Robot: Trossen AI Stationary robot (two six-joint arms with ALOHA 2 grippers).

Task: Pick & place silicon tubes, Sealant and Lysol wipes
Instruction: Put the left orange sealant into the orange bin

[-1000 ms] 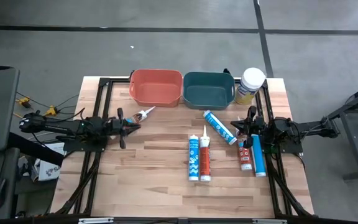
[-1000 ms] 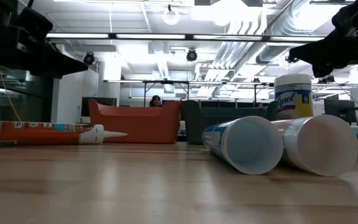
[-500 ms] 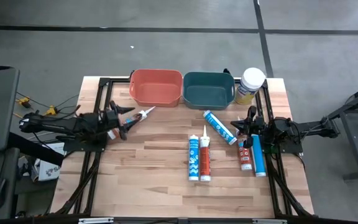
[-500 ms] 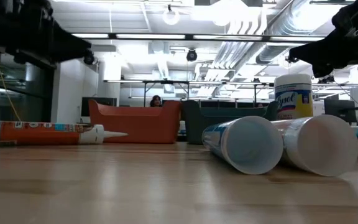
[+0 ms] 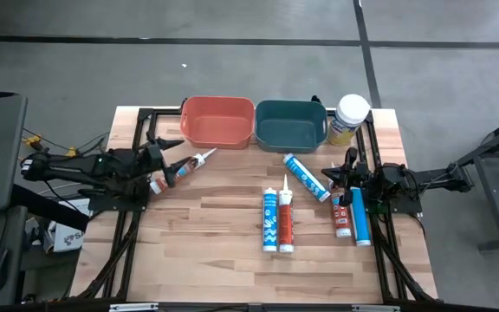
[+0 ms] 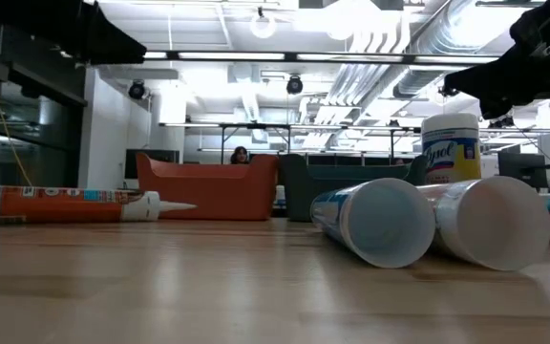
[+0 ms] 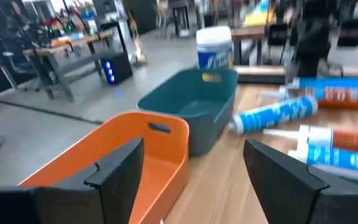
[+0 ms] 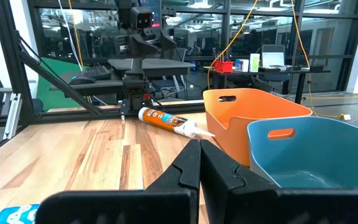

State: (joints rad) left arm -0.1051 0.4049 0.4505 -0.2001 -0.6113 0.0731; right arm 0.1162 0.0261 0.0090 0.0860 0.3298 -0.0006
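wooden bench, six tubes down, wipes at the far right corner

wooden bench (image 5: 232, 225) fills the high view, its near half bare planks from edge to edge. toward the middle two silicon tubes (image 5: 276, 221) lie touching, side by side, nozzles pointing to the far edge; in the low view their round bases block most of what lies behind them. just beyond, a blue tube (image 5: 306, 176) lies slanted. at the right edge a red tube and a blue tube (image 5: 351, 217) lie together, partly hidden under the right gripper (image 5: 331, 178), whose fingers are clenched together on nothing, hovering near the slanted blue tube's near end.

by the left edge the left gripper (image 5: 171, 160) hangs with its fingers spread apart, grasping nothing. an orange sealant tube (image 5: 183, 166) lies on the wood well below those fingers, its middle partly covered by a finger from above; no finger touches it. its nozzle points at the orange bin (image 5: 218, 121).

along the far edge the orange bin and the teal bin (image 5: 290, 125) stand side by side, nearly touching. the lysol wipes (image 5: 350, 119) stand upright at the far right corner, just beside the teal bin; in the low view only the upper part shows over the tubes. open wood lies between the sealant tube and the middle pair.
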